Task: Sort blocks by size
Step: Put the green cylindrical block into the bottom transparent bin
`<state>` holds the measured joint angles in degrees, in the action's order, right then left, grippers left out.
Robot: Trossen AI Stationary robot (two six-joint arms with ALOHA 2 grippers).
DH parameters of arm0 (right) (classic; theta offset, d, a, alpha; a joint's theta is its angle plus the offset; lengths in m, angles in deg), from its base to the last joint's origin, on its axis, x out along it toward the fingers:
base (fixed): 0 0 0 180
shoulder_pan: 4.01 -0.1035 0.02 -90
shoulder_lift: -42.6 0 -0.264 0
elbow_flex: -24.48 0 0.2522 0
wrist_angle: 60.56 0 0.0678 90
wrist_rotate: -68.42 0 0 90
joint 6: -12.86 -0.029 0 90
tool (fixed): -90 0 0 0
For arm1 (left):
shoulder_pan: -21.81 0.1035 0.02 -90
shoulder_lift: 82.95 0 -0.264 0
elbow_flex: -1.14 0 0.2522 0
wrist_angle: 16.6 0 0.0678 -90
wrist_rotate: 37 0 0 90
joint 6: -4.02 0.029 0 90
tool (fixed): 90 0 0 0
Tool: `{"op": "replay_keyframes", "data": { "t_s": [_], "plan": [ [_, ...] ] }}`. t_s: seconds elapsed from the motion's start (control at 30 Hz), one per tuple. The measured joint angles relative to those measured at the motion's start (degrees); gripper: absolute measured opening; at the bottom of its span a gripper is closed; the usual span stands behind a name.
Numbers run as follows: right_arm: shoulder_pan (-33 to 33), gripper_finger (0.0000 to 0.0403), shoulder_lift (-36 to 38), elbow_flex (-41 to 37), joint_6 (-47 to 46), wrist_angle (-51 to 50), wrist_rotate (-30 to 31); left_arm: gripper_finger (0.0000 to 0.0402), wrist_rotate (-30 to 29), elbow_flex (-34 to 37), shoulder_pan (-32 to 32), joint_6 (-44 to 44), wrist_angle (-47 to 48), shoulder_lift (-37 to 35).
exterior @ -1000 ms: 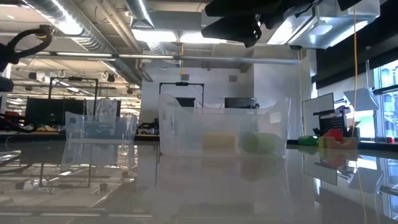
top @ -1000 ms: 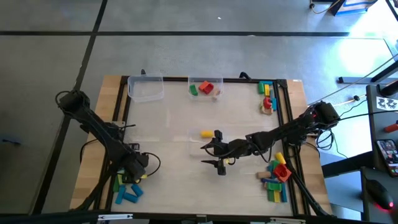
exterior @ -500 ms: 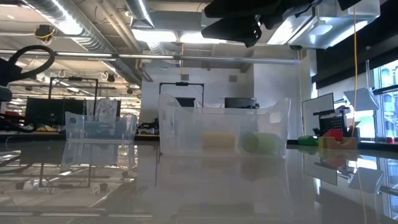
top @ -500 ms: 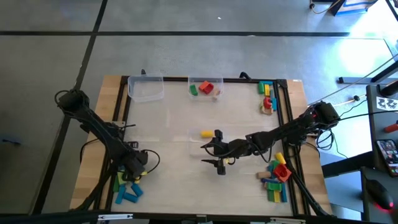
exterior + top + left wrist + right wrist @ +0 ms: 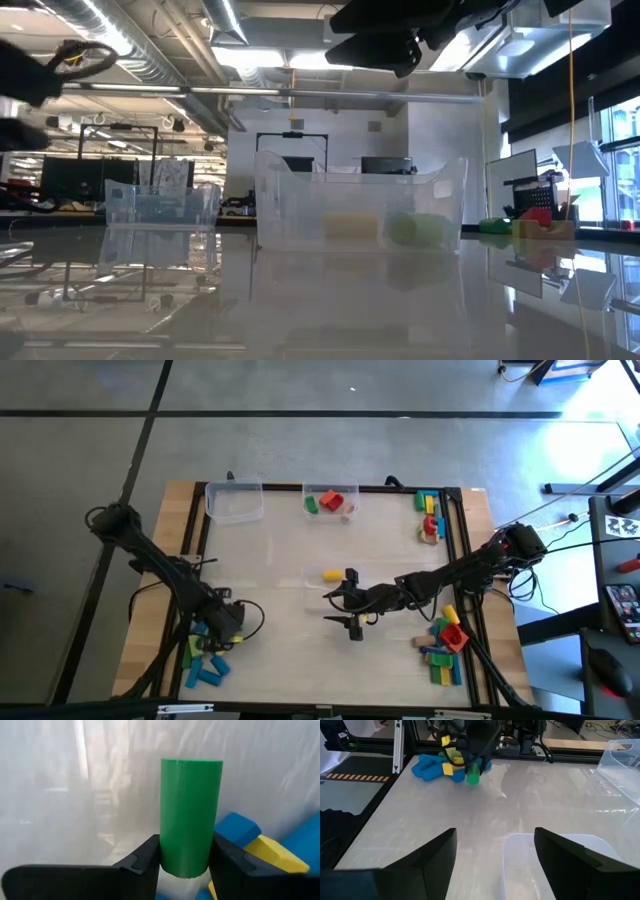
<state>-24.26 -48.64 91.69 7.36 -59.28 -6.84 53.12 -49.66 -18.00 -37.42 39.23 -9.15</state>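
Observation:
My left gripper (image 5: 226, 626) is at the near left, beside a pile of blue, yellow and green blocks (image 5: 204, 660), shut on a green cylinder block (image 5: 191, 815). The right wrist view shows that cylinder (image 5: 472, 774) level between the left fingers, with the blue and yellow blocks (image 5: 434, 766) behind it. My right gripper (image 5: 333, 608) hovers open at mid-table with nothing between its fingers (image 5: 495, 865). More blocks lie at the far right (image 5: 430, 515) and near right (image 5: 445, 645). My left gripper pinches the green cylinder near one end (image 5: 186, 862) between its two fingers (image 5: 145, 862), one on each side of its round wall. The fingers come from above, pointing down across the cylinder. It is held level between them; whether it is clear of the table I cannot tell.
A clear tub (image 5: 233, 502) stands at the far left, and beside it a second tub (image 5: 330, 510) holds green and red blocks. A third clear tub (image 5: 555, 865) with a yellow block (image 5: 331, 574) sits mid-table under my right gripper. A black frame (image 5: 465, 560) borders the table.
My left gripper has moved a little toward the table's right edge, away from the block pile. My right arm has kept still.

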Motion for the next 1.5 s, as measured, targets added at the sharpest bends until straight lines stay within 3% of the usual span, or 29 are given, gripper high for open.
{"op": "replay_keyframes", "data": {
  "t_s": [0.23,0.4,0.53,0.87,1.23,1.5],
  "plan": [
    [0.0,0.0264,0.0,0.0,0.0,-0.2,0.9,0.0127,-6.8,-3.8,6.1,7.1,-0.8,-5.2],
    [0.0,0.0264,0.0,0.0,0.0,-0.1,2.0,0.0128,-12.1,-5.0,12.1,13.3,-7.3,-7.9],
    [0.0,0.0264,0.0,0.0,0.0,0.6,4.2,0.0128,-13.0,-5.0,16.2,19.4,-12.9,-8.0],
    [0.0,0.0264,0.0,0.0,0.0,2.0,5.4,0.0129,-12.9,-5.0,24.3,28.0,-27.5,-3.6],
    [0.0,0.0264,0.0,0.0,0.0,2.0,5.8,0.0130,-12.8,-5.0,30.3,31.6,-43.2,6.4],
    [0.0,0.0264,0.0,0.0,0.0,1.9,5.8,0.0130,-12.8,-6.2,32.8,31.7,-45.6,11.2]
  ]
}}
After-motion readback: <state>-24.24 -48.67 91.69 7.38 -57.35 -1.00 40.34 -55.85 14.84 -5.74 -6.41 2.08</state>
